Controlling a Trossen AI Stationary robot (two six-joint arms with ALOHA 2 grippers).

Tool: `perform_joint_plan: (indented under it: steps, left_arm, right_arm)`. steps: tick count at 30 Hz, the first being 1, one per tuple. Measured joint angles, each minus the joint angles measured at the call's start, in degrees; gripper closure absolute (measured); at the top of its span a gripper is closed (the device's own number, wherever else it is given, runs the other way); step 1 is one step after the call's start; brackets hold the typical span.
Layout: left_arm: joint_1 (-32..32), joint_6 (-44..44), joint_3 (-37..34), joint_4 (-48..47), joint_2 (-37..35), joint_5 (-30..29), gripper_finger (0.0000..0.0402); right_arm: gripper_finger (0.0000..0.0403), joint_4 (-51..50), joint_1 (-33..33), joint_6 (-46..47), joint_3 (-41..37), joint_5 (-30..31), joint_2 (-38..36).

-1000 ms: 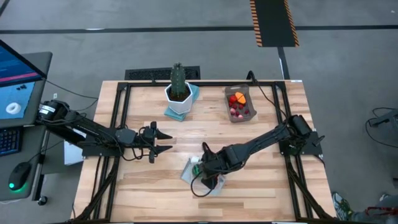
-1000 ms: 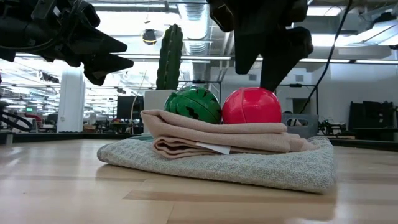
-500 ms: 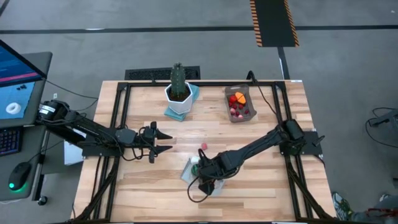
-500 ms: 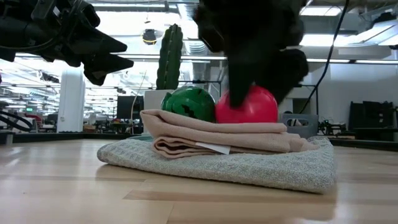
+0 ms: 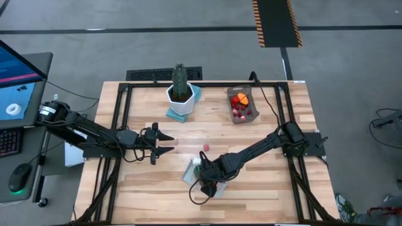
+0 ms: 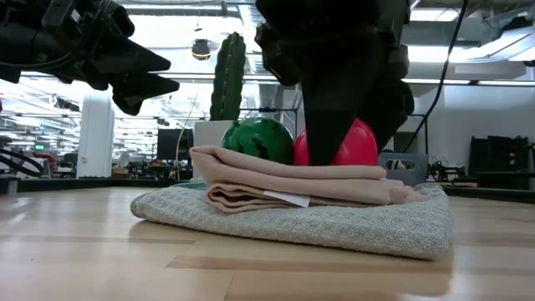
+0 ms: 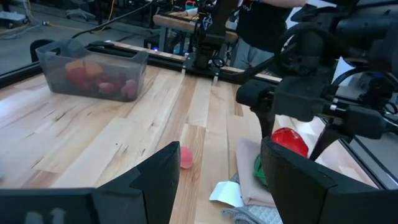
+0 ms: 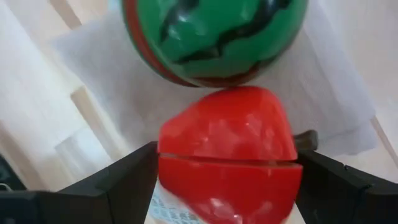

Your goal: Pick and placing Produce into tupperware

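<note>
Left gripper (image 5: 164, 141) sat at mid-left of the high view, fingers apart, nothing between them, same spot as 1 s before. Lower centre: folded cloth (image 6: 292, 205) w/ green striped ball (image 6: 259, 140) touching red ball (image 8: 229, 158). Right gripper (image 5: 207, 172) had dropped onto the cloth vs 1 s ago, fingers spread either side of the red ball; grip not clear. Small pink piece (image 5: 205, 148) just above. Upper right: tub (image 5: 242, 106) w/ other produce inside.

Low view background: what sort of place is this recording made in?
Likely a robotics lab or workshop: exposed ceiling ducts, a framed wooden table on concrete floor, and a desk with a monitor beside it.
</note>
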Motion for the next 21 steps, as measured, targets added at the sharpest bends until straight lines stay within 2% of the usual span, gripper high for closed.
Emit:
perform_joint_plan:
  steps: [11, 21]
  left_arm:
    - [0.00, -0.02, 0.00, 0.00, 0.00, -0.02, 0.0189]
    - [0.00, -0.02, 0.00, 0.00, 0.00, -0.02, 0.0189]
  right_arm:
    - [0.0102, 0.10, -0.26, -0.02, 0.03, 0.00, -0.02]
    - [0.0095, -1.04, -0.65, -0.60, 0.03, -0.23, -0.02]
